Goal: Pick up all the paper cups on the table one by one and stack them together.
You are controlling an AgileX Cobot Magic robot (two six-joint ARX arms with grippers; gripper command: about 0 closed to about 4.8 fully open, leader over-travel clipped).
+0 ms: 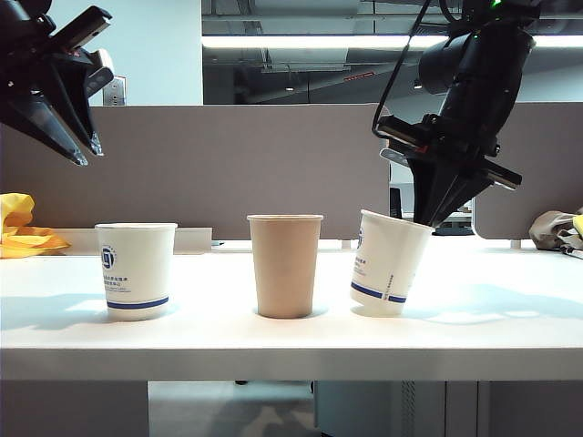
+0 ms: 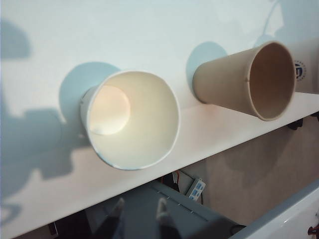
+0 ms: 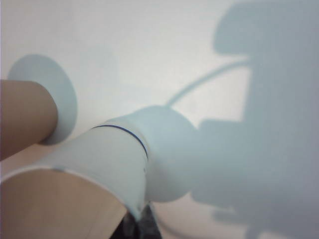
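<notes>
Three paper cups stand in a row on the white table (image 1: 510,319). A white cup with a blue band (image 1: 137,270) is on the left and a tan cup (image 1: 285,265) in the middle. The other white cup (image 1: 390,264) on the right is tilted, its base touching the table. My right gripper (image 1: 426,218) is shut on its rim wall; the right wrist view shows this cup (image 3: 109,164), the pinching right gripper (image 3: 142,221) and the tan cup (image 3: 25,119). My left gripper (image 1: 80,153) hangs open high above the left cup (image 2: 132,119), the left gripper (image 2: 139,209) empty, the tan cup (image 2: 249,82) beside.
Grey divider panels (image 1: 273,164) close off the back of the table. A yellow cloth (image 1: 18,228) lies at the far left and a bundle of fabric (image 1: 557,228) at the far right. A power strip (image 2: 196,188) lies below the table's front edge.
</notes>
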